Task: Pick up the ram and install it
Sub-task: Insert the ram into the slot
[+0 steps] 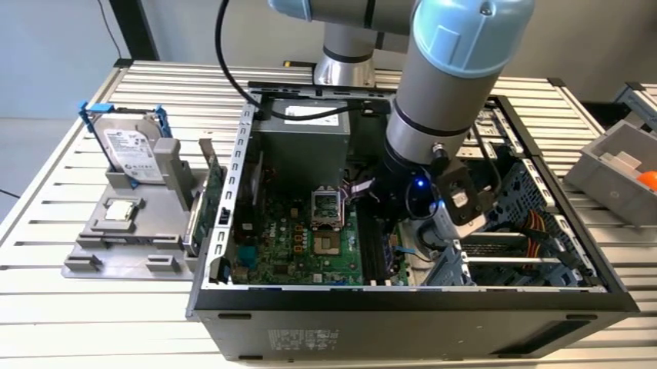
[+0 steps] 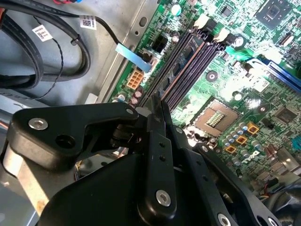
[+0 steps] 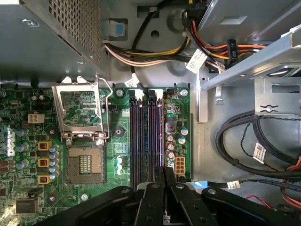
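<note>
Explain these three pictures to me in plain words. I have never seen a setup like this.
The big grey and blue tube is a robot arm. It reaches down into an open computer case that stands on a slatted metal table.

The exterior view comes from a camera standing off the arm. Both wrist views come from cameras riding on the arm, looking down past its black gripper.

On the exterior view's left, a grey holder carries a hard drive standing upright and a small square processor chip.

The gripper's fingers are closed together just over the long dark memory slots. I cannot tell whether the ram is between them.
</note>
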You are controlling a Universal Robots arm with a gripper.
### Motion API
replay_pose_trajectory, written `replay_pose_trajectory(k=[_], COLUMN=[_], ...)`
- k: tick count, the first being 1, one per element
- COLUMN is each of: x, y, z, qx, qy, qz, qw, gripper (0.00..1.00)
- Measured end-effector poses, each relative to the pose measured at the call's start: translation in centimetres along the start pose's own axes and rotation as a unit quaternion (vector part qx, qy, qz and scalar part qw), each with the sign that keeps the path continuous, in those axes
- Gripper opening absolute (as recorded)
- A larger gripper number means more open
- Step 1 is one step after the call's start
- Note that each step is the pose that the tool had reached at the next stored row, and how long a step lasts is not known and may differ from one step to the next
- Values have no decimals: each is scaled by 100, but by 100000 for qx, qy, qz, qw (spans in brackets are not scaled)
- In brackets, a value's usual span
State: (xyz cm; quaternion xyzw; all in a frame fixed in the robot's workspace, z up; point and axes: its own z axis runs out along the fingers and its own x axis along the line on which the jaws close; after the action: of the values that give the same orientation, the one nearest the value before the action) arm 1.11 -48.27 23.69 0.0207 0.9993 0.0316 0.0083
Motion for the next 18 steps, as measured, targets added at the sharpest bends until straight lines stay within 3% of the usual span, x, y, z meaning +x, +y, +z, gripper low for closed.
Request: replay_pose_trajectory(k=[7, 13, 18], x=[0, 1, -1], y=[-1, -4, -29], z=[16, 46, 46], qx=[12, 14, 19], qy=[122, 465, 550], qz=[-61, -59, -124], qw=[100000, 99999, 99998], gripper=[0, 0, 0])
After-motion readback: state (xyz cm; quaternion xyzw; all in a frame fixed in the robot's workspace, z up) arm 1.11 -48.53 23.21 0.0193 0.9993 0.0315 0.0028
